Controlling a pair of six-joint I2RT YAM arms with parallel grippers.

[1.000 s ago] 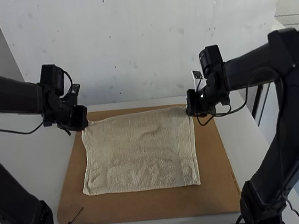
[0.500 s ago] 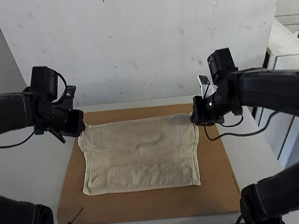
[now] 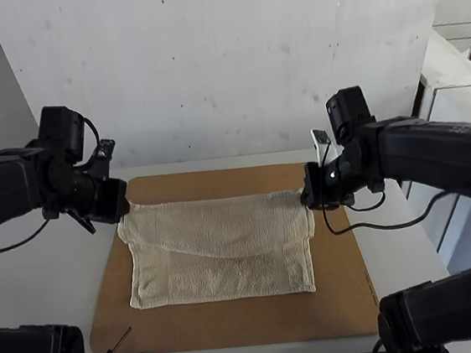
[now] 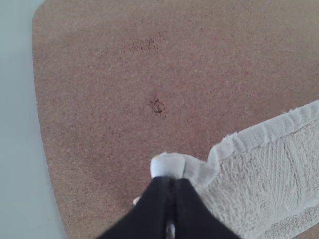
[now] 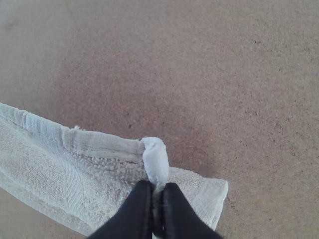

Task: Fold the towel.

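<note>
Here's the towel (image 3: 221, 281), out on the brown board (image 3: 235, 330) on the bench (image 3: 397, 244), and it's lying broadside: long axis running left to right, short sides pointing from the near edge to the far edge. The near edge is nice and straight, almost in line with the board's near edge, and the near part is spread flat. Across the middle, the far part overlaps it, its lower line sagging in a shallow curve from side to side.

Both ends of the far edge are gripped! On the left it's the left gripper (image 3: 122, 207), on the right the right gripper (image 3: 310, 194), facing each other across the towel's width, the edge running nearly level between them.

In close on the left wrist view, the left gripper's (image 4: 170, 183) jaws are closed together, a white bunch of towel corner pinched at the tips, the hem running off from it with a kink just beside the pinch. Over to the right wrist view: the right gripper's (image 5: 158, 188) jaws are closed too, a small upright tuft of towel nipped between the black tips, and there's a corner of a lower layer poking out just beyond them, over the board.
</note>
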